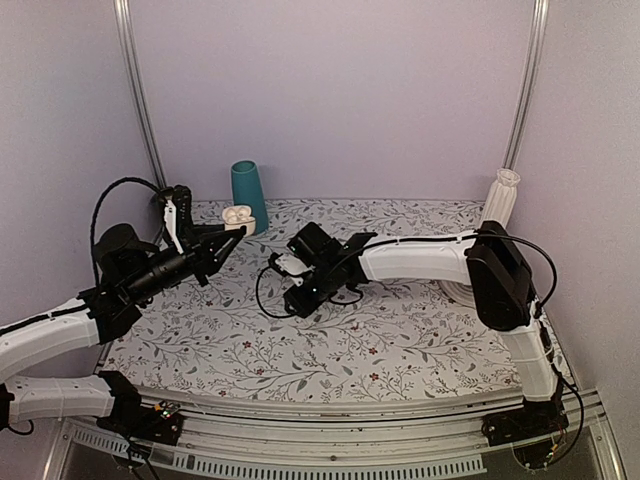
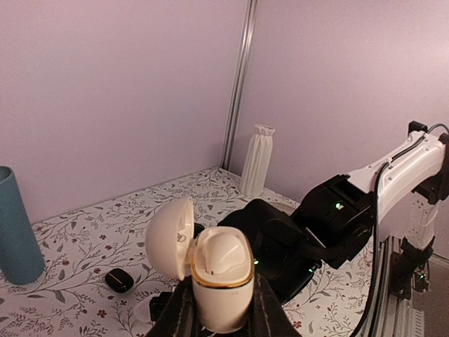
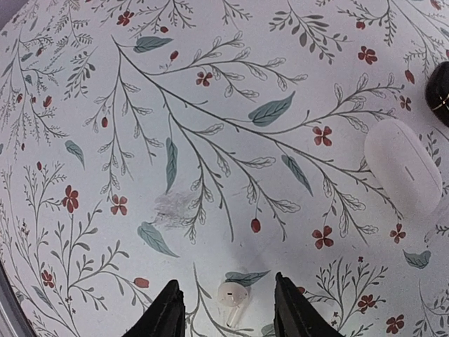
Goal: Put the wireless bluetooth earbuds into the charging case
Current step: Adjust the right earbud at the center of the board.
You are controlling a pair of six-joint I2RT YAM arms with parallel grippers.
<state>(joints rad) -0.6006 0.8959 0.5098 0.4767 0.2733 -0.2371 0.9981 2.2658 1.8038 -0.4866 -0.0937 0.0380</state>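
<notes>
Left gripper [image 2: 221,309]: clenched on the charging case [image 2: 223,270], which I hold upright in the air over the far left corner of the surface [image 1: 400,340], beside the teal cup [image 1: 249,190]; its lid [image 2: 170,237] is swung open to one side. Right gripper [image 3: 226,281]: fingers parted and pointing down at the surface, left of its middle. One earbud [image 3: 232,295] lies flat on the surface below the right gripper's fingers, touched by neither as far as I can see. Stage, as I judge it: the case is opened and presented, but this earbud is not yet picked up, so its lift, carry and seating all remain. A white rounded form fills the case's mouth (an earbud already seated, or merely the moulded insert, I cannot tell), so where the other one is remains unsettled. Also shown: a white oblong piece [image 3: 403,165] and a black lump [image 3: 440,83] on the surface, both well apart from the earbud
</notes>
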